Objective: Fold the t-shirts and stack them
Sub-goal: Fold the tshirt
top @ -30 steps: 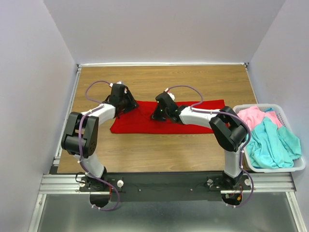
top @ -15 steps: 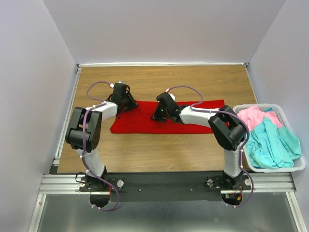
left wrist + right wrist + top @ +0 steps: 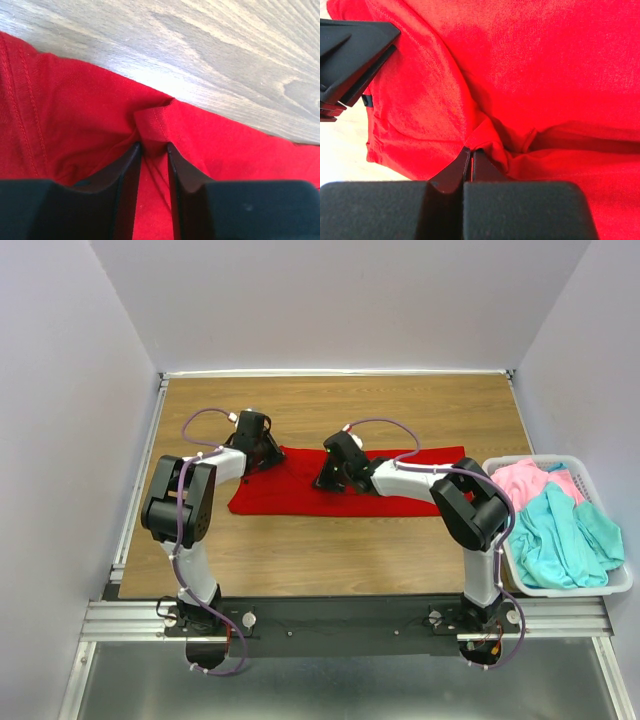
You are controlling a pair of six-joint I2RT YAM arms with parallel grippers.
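Red t-shirt (image 3: 290, 495) flat mid table (image 3: 400, 410), lying 9-to-3. Pink tee (image 3: 520, 480), teal tee (image 3: 565, 540) in basket (image 3: 600, 590) at 3.
R gripper (image 3: 469, 152) clenched on cloth fold near middle.
L gripper (image 3: 151, 150) at 10, jaws narrow round hem; can't tell if pinched.
Risk: L has only thin bit, so hem slips out, fold goes crooked.

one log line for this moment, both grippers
step: fold red t-shirt | left gripper: around hem, grip unclear | right gripper: shut on red t-shirt
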